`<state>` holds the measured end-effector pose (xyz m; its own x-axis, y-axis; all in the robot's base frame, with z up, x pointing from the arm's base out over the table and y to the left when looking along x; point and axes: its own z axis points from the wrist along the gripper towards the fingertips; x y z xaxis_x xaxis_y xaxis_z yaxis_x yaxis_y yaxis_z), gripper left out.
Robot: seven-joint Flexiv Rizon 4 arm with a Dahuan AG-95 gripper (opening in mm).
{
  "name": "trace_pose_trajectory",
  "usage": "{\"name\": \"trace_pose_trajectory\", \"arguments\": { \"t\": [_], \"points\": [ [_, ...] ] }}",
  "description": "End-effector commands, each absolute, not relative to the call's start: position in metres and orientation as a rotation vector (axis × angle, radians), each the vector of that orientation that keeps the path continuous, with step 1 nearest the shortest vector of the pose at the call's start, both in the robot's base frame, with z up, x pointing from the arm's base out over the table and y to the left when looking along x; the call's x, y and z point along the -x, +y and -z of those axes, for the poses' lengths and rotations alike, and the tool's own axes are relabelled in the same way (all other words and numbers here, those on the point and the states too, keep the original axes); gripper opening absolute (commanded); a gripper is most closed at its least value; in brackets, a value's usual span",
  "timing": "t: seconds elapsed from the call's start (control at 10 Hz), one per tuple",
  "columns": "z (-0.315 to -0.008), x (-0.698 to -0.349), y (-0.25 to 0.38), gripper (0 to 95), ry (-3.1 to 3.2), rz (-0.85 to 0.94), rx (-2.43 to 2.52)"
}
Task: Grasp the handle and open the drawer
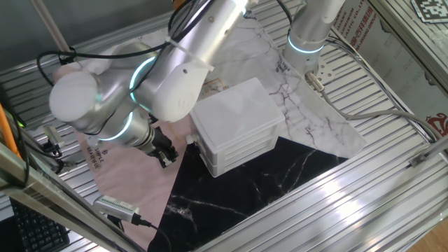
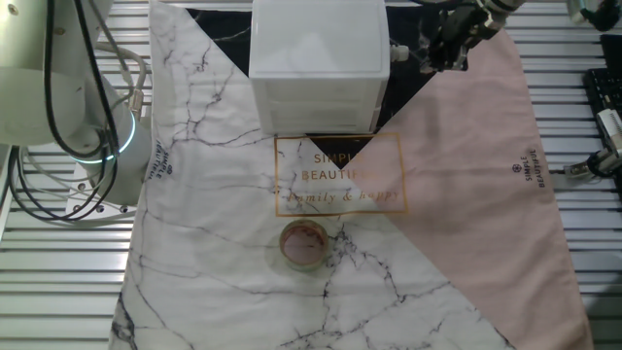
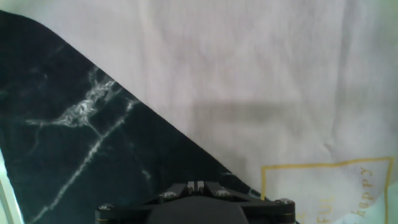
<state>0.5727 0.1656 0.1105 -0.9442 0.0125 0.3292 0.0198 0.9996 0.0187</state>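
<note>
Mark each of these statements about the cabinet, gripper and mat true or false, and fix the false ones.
1. The gripper is clamped on the handle. False: it sits apart from the handle, beside the cabinet.
2. The cabinet is white. True.
3. A small round dish sits on the mat. True.
4. The dish rests on top of the cabinet. False: it lies on the mat, apart from the cabinet.
5. The hand view shows the handle. False: it shows only black marble and pink mat.
</note>
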Motion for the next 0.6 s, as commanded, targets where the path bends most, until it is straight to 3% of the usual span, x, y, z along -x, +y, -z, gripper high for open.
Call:
{"name": "trace_pose_trajectory", "arguments": {
  "t": [0.1,0.6],
  "points": [
    [-0.1097,-0.5752,0.1670,0.0,-2.795,0.034,0.018],
    [-0.1014,-0.5710,0.1709,0.0,-2.789,0.033,0.025]
  ]
}}
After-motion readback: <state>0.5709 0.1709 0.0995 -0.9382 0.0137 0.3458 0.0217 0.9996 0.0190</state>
